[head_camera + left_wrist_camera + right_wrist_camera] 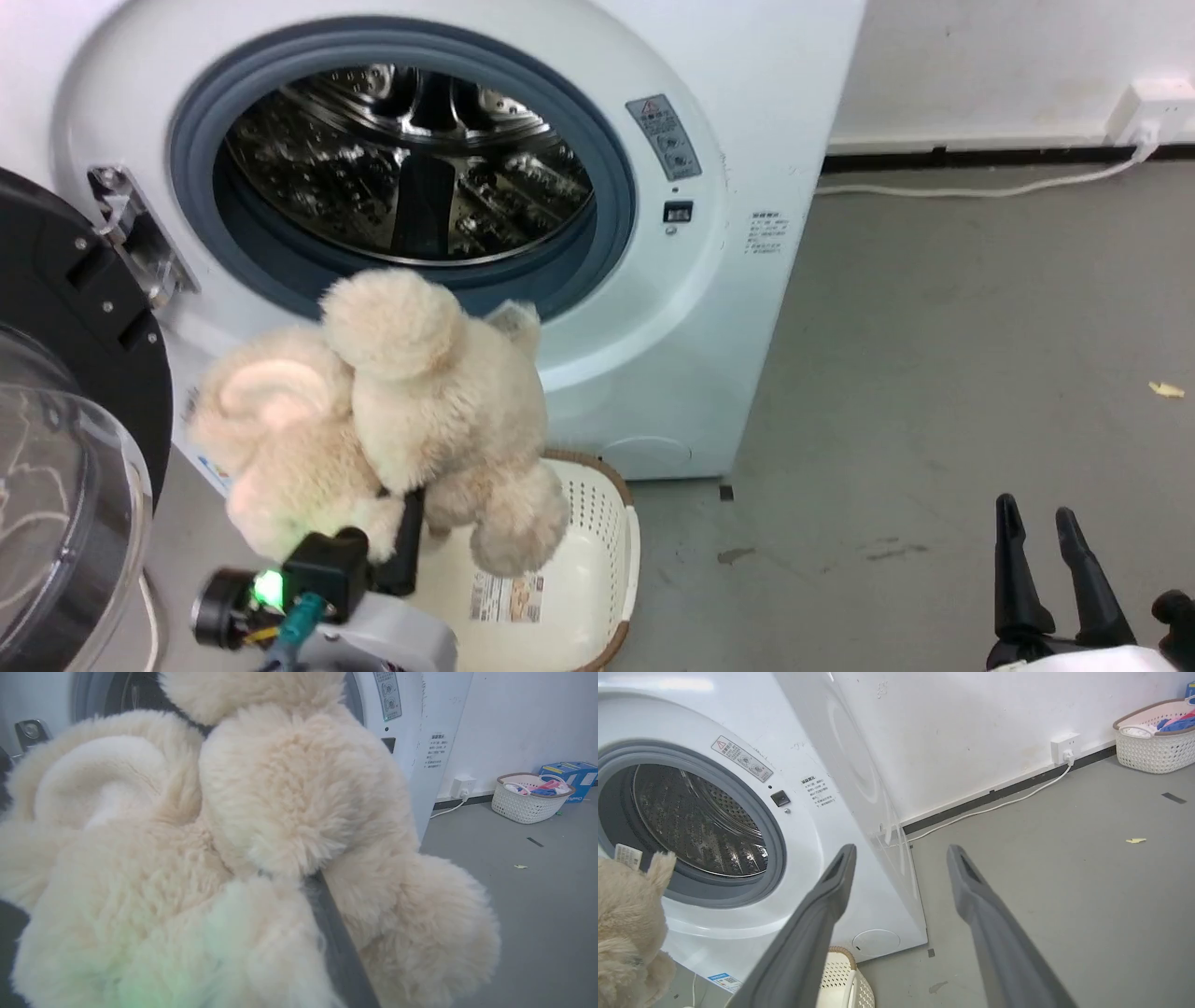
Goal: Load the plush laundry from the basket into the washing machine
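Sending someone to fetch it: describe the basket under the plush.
Find the white washing machine, porthole open. On the floor at its foot, under the cream plush laundry, sits the basket. Unlike the other basket by the wall, full of coloured clothes, it has a bare, labelled bottom.

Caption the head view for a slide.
Left pincer holds the plush laundry above the basket, before the open washing machine.

Grey floor [934, 373], white wall [980, 65], corded wall socket [1066, 746]
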Robot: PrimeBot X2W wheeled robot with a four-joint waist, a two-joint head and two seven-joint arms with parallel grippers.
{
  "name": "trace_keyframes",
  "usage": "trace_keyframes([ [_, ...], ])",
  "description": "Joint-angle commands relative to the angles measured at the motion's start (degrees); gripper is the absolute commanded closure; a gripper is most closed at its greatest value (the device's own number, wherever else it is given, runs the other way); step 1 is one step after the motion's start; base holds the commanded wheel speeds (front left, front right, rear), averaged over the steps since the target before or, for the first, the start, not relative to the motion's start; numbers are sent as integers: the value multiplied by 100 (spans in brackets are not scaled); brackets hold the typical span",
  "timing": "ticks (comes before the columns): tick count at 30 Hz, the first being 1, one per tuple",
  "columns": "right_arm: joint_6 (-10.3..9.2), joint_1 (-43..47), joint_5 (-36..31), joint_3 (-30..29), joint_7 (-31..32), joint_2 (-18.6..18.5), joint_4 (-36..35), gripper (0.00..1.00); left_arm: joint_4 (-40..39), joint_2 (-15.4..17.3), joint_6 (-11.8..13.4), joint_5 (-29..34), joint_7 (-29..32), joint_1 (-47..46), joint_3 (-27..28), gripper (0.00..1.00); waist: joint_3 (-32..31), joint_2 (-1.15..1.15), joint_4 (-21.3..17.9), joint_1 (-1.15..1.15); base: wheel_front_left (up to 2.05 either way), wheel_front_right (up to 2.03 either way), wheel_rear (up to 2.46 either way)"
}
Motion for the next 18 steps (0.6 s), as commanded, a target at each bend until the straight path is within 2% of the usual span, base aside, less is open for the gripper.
trace_keyframes([
  [1, 5, 2, -35, 13, -25, 0, -49, 0, -99, 53, -42, 56, -31, -125, 53, 100, 139, 0, -17, 2, 0, 0, 0],
  [8, 5, -390, 92, 112, -25, 0, -227, 0, -165, 419, -207, 288, 108, -1261, 166, 100, 983, 0, -196, 2, 0, 0, 0],
  [18, 5, -1081, 334, 233, -25, 0, -254, 0, 165, 896, -495, 490, 1123, -3602, 260, 100, 2447, 0, -616, 2, 0, 0, 0],
])
